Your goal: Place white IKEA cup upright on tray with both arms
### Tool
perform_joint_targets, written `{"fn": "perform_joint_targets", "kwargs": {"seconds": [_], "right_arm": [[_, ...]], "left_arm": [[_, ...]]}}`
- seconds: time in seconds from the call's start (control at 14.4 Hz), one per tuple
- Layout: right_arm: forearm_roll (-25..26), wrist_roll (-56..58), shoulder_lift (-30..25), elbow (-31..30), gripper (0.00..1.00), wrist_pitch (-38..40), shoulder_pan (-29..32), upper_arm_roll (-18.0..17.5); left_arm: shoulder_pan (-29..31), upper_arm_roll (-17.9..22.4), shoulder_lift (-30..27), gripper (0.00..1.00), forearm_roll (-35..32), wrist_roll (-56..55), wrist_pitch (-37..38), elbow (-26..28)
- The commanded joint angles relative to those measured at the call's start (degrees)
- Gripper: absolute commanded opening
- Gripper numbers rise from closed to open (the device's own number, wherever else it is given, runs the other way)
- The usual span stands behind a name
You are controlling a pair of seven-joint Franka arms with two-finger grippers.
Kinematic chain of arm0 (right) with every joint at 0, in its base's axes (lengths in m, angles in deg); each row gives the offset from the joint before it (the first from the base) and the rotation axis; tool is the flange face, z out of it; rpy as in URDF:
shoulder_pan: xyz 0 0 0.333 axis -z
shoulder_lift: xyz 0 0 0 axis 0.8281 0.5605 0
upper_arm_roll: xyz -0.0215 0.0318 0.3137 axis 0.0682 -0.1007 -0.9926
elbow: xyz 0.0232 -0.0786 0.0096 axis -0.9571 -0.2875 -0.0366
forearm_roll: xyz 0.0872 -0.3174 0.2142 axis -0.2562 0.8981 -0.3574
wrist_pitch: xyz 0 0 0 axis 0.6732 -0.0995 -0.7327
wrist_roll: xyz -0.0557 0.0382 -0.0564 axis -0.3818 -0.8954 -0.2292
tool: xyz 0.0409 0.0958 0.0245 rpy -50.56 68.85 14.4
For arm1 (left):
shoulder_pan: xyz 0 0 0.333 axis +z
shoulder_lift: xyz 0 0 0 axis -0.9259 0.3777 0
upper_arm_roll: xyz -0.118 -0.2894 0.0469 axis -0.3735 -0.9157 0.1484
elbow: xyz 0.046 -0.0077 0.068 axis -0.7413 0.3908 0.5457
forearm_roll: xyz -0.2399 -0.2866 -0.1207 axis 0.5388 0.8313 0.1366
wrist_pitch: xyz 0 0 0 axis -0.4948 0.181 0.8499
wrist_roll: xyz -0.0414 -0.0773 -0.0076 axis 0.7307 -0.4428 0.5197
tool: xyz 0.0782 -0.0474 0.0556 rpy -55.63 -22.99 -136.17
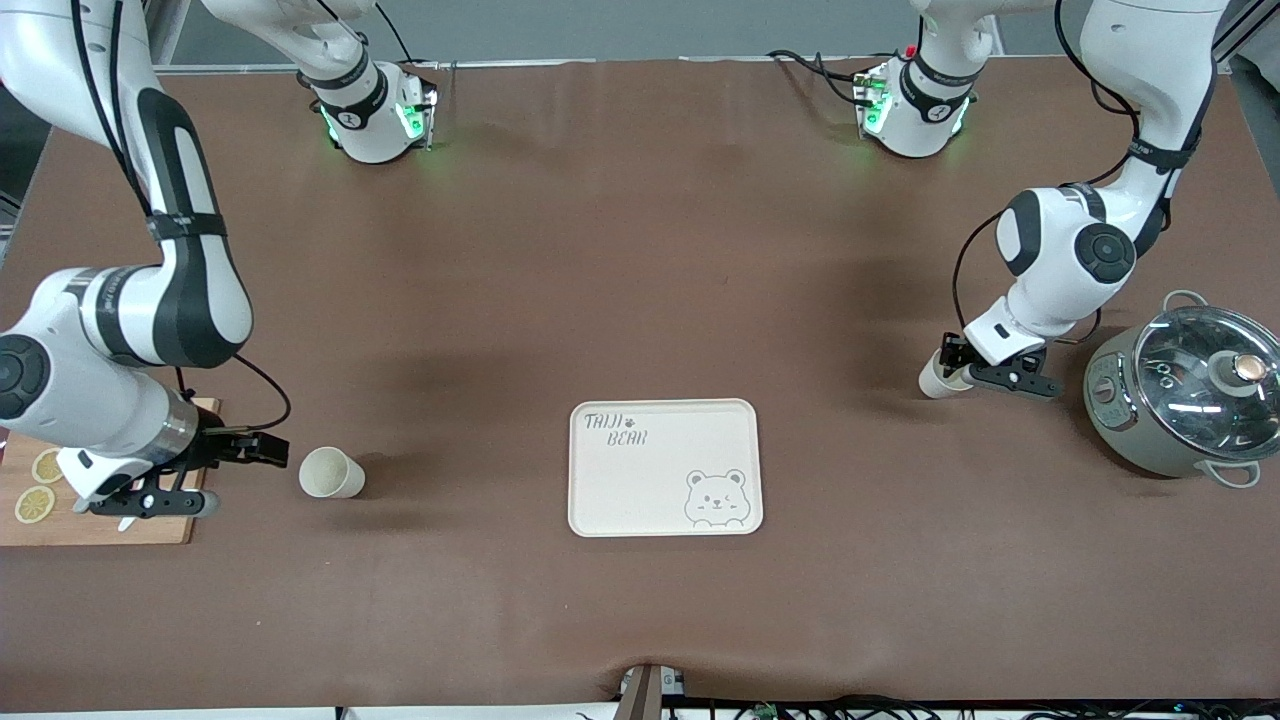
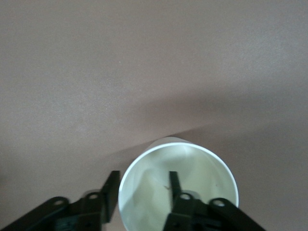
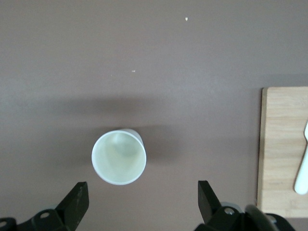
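A white cup (image 1: 332, 472) stands upright on the brown table, toward the right arm's end; it also shows in the right wrist view (image 3: 119, 156). My right gripper (image 1: 262, 449) (image 3: 142, 190) is open wide beside this cup, not touching it. My left gripper (image 1: 950, 366) (image 2: 143, 182) is closing on the rim of a second white cup (image 1: 934, 383) (image 2: 178, 187), one finger inside and one outside, low at the left arm's end. The cream tray (image 1: 650, 485) with the bear drawing lies empty between the two cups, nearer the front camera.
A grey pot with a glass lid (image 1: 1185, 390) stands close beside the left gripper. A wooden cutting board (image 1: 100, 525) (image 3: 284, 149) with lemon slices (image 1: 35, 503) and a white utensil (image 3: 303, 163) lies under the right arm.
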Motion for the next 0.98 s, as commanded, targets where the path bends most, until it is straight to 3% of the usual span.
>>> {"fn": "perform_joint_targets", "kwargs": {"seconds": [0.0, 0.28, 0.42, 0.63, 0.91], "right_arm": [[-1.18, 1.21, -0.42, -0.66, 1.0, -1.76, 0.65, -0.01], [-1.18, 3.05, 1.06, -1.1, 1.0, -6.15, 2.5, -0.01], [-1.09, 3.23, 2.38, -1.1, 1.0, -7.3, 2.32, -0.01], [-1.09, 3.23, 4.32, -1.18, 1.0, -8.7, 2.06, -0.01], [-1.09, 3.32, 5.11, -3.38, 1.0, -13.8, 2.06, -0.01]], "left_arm": [[0.43, -0.44, -0.24, 0.0, 1.14, 0.5, -0.74, 0.24], [0.17, -0.44, 0.02, 0.0, 1.14, -0.81, -0.74, -0.72], [-0.27, -2.53, 0.02, 0.0, 1.14, -5.18, 0.83, -4.22], [-0.97, -6.49, 0.02, 0.0, 1.14, -15.2, 9.86, -11.08], [-4.92, -8.79, 1.07, 0.0, 0.88, -28.82, 17.88, -18.38]]}}
